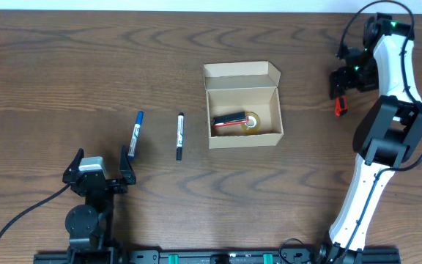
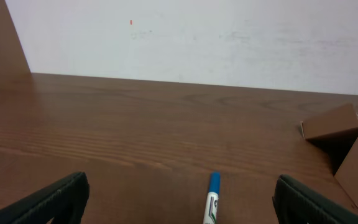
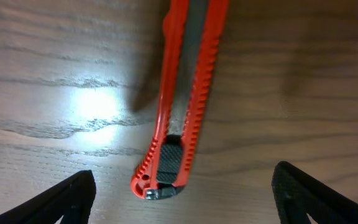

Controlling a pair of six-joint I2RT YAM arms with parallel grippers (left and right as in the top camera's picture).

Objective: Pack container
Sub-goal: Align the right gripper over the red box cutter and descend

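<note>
The tan cardboard container point(image 1: 243, 106) stands open mid-table with its flap lid up at the back; a red-and-black tool and a roll of tape lie inside. Its edge shows in the left wrist view point(image 2: 344, 134). A blue marker point(image 1: 136, 132) and a black marker point(image 1: 179, 136) lie left of it. My left gripper point(image 1: 101, 167) is open, raised at the front left, with the blue marker point(image 2: 212, 199) on the table just ahead of it and to its right. My right gripper point(image 1: 341, 82) is open at the far right, directly above a red utility knife point(image 3: 182, 93) that lies on the table, also in the overhead view point(image 1: 338, 108).
The wooden table's far edge meets a white wall point(image 2: 197, 37). The right arm's white links point(image 1: 376, 154) reach along the table's right side.
</note>
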